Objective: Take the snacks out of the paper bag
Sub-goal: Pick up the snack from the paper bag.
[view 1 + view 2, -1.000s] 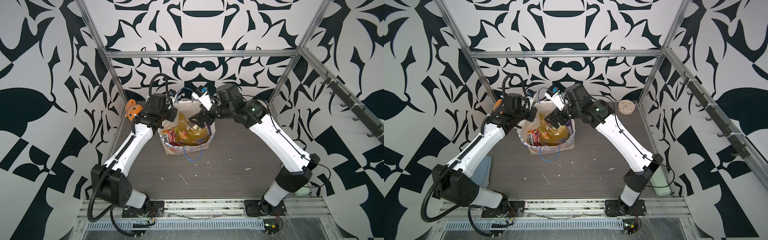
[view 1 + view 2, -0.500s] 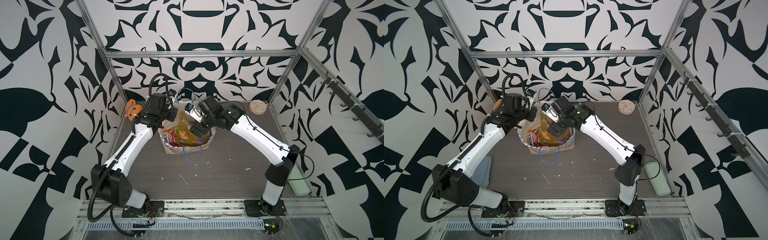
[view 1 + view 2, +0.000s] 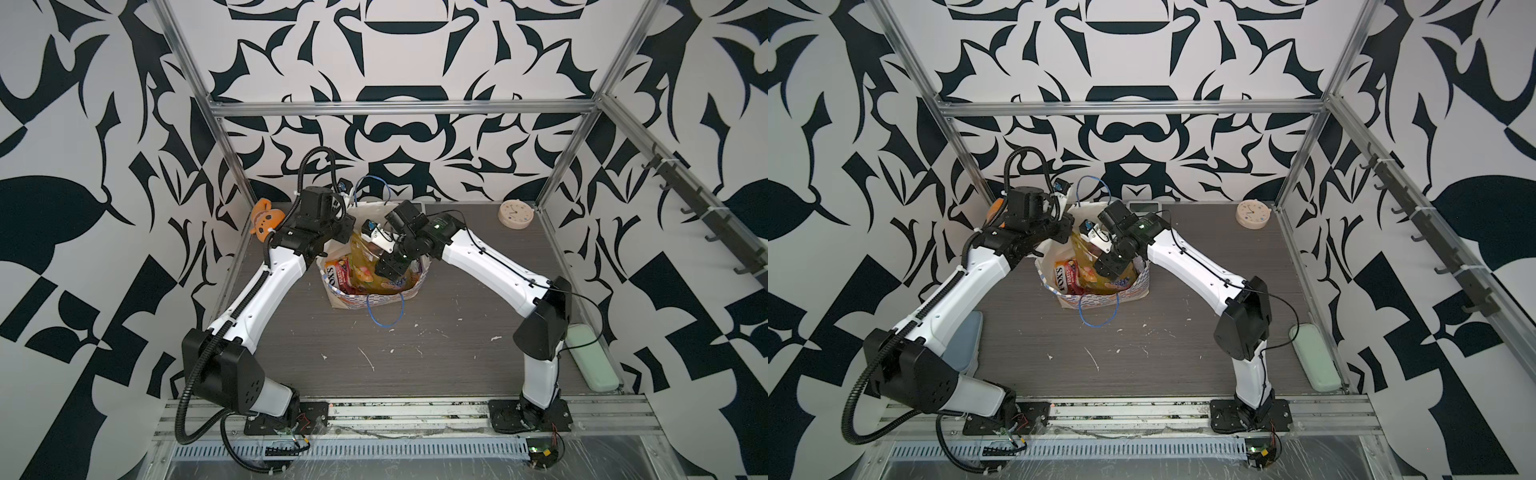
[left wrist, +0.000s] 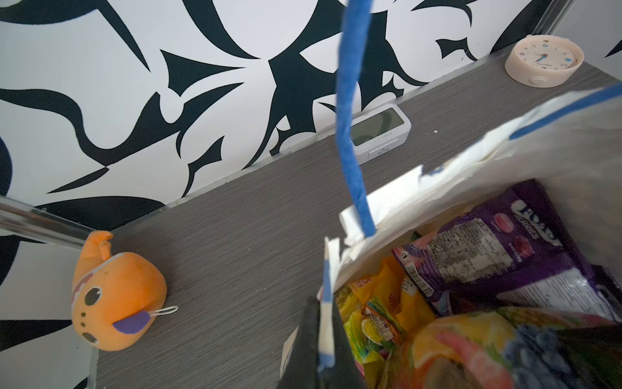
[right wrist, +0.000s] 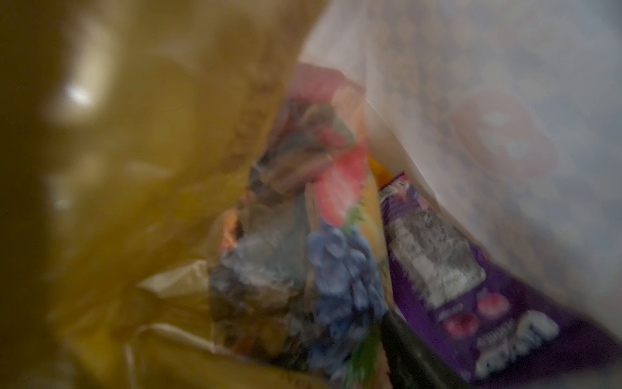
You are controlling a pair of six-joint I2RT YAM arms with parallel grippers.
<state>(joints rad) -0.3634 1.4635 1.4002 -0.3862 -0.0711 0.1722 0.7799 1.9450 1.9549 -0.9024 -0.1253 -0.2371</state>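
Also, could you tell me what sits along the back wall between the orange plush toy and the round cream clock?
A small white device with a grey screen, clearest in the left wrist view.

1. One paper bag (image 3: 376, 297) is counted, with two blue cord handles (image 4: 348, 134).
2. One gold snack packet (image 3: 360, 257), one red-pink packet (image 3: 337, 277), one purple packet (image 4: 498, 249) and one yellow packet (image 4: 377, 296) are made out inside, four at the least.
3. One orange plush toy (image 4: 114, 296) is seen.
4. One round clock (image 4: 543, 60) and one white screen box (image 4: 380, 131) are counted.
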